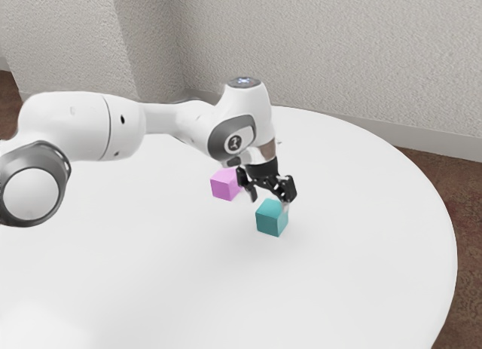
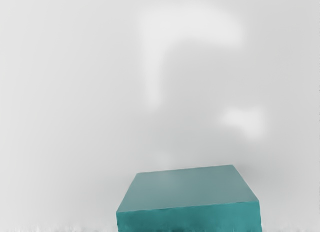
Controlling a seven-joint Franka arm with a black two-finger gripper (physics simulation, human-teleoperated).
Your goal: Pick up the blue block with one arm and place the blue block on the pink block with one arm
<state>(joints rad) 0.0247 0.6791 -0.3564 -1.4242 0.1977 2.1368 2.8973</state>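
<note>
Reaching in from the exterior view's left, the white arm (image 1: pixel 113 130) bends down over the round white table (image 1: pixel 151 273) and ends directly above the blue block (image 1: pixel 271 218). The block is really a blue-green teal, and it sits flat on the tabletop with one corner turned toward the camera. The black gripper (image 1: pixel 267 192) hangs just over the blue block's top face. Its jaws are spread apart, one finger on each side of the block's top, and they grip nothing. The finger on the exterior view's right comes down close to the block's upper edge, and I cannot tell whether it touches. The pink block (image 1: pixel 224 185) lies on the table near the blue block, toward the exterior view's left and a little farther back. It is apart from the blue block and partly hidden by the gripper's near finger. Beyond the blue block, past the table's far rim, stands a pale textured wall (image 1: pixel 339 47) with a strip of brown floor (image 1: pixel 452 176) at its foot.

From the wrist view, the blue block (image 2: pixel 190 192) is close under the hand, with its top face and one darker side visible. The white table (image 2: pixel 75 91) spreads out beyond the blue block, marked with a few brighter, blurred patches.
</note>
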